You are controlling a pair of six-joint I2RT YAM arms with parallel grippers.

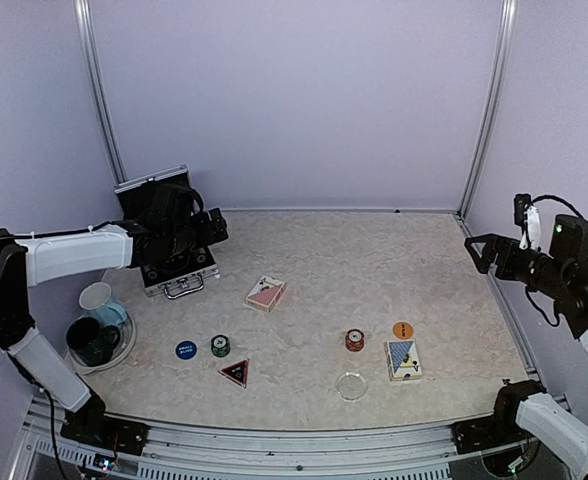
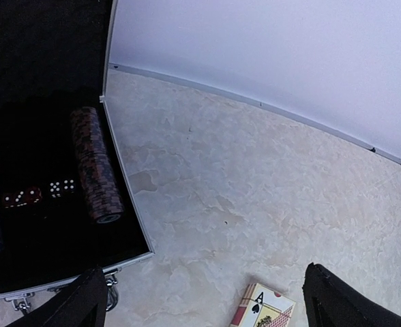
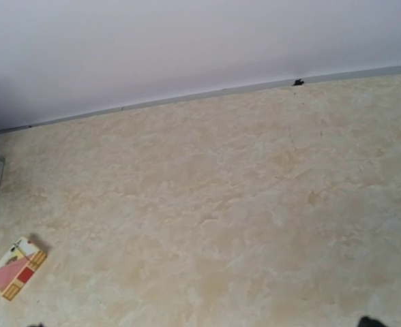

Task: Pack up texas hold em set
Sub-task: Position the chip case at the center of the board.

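This is a robotics lab test cell: plain lavender wall panels [image 1: 294, 100] in slim aluminium posts [image 1: 99, 90] enclose a beige marbled tabletop [image 1: 374, 260], and two white-and-black robot arms [image 1: 74, 252] are mounted at its near edge.

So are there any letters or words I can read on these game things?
"A" and a spade sign: on the red-and-cream card deck box.
Round blue button: white words, too blurred to read.
Round orange button: dark print, too small.
Dark triangle marker: red print, unreadable.
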